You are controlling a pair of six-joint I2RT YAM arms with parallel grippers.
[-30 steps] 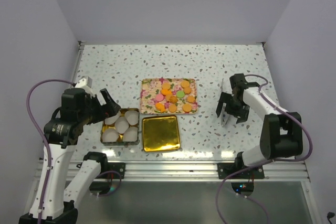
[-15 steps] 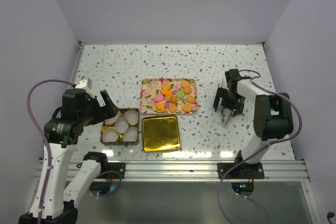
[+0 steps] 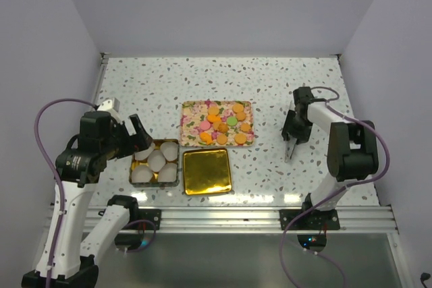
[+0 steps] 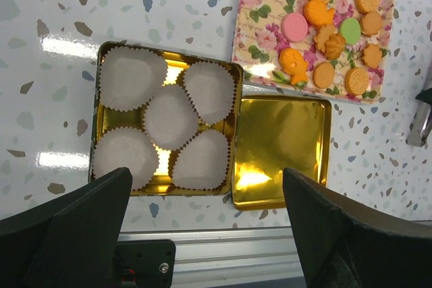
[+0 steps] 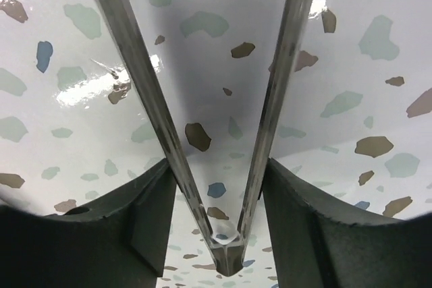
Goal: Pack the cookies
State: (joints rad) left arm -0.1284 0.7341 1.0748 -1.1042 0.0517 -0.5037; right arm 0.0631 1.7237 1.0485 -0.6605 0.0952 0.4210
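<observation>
The cookies are small flat discs, mostly orange with a few pink and green, lying on a floral tray; the left wrist view shows the same cookies. My right gripper is down at the table to the right of the tray. Its fingers press on both arms of a pair of metal tongs, whose end pokes out below it. My left gripper hovers open above the gold tin, holding nothing.
The gold tin holds several white pleated paper cups. Its gold lid lies just right of it, below the tray. The aluminium rail runs along the near table edge. Walls close in the left, right and back.
My right gripper swung in over the tongs and its fingers closed from wide open onto the tongs' arms. The left arm barely moved.
</observation>
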